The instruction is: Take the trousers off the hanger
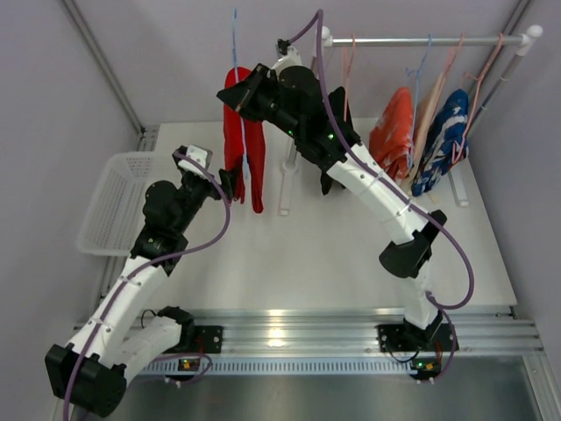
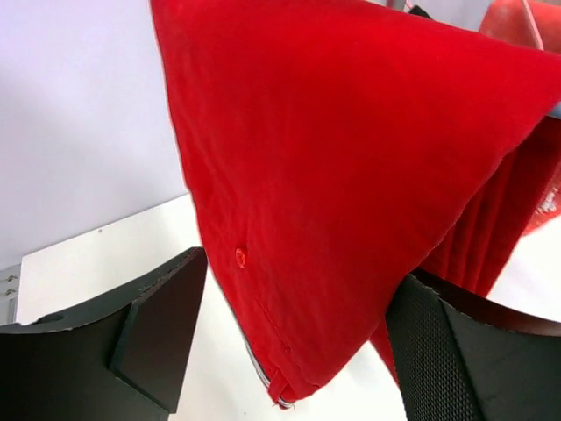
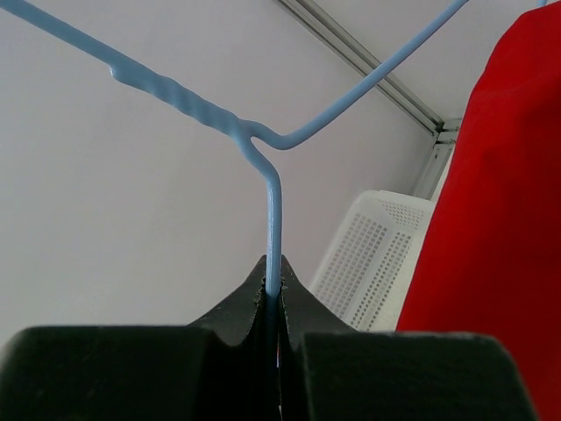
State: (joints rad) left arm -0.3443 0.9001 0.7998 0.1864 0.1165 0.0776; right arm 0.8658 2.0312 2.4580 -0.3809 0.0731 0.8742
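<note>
The red trousers point(image 1: 248, 145) hang folded over a blue wire hanger point(image 1: 235, 39) at the back left, off the rail. My right gripper point(image 1: 230, 96) is shut on the hanger's side wire, beside the trousers point(image 3: 491, 219). My left gripper point(image 1: 230, 182) is at the trousers' lower part. In the left wrist view it point(image 2: 298, 342) is open, with the lower corner of the red trousers point(image 2: 351, 175) between its jaws; I cannot tell whether the pads touch the fabric. A black garment is partly hidden behind my right arm.
A white basket point(image 1: 118, 197) stands at the table's left edge and also shows in the right wrist view point(image 3: 377, 254). A rail point(image 1: 421, 39) at the back right carries an orange-and-white garment point(image 1: 393, 132), a blue-and-white garment point(image 1: 443, 140), a beige garment and a black one. The rail's white foot point(image 1: 287, 180) stands to the right of the trousers.
</note>
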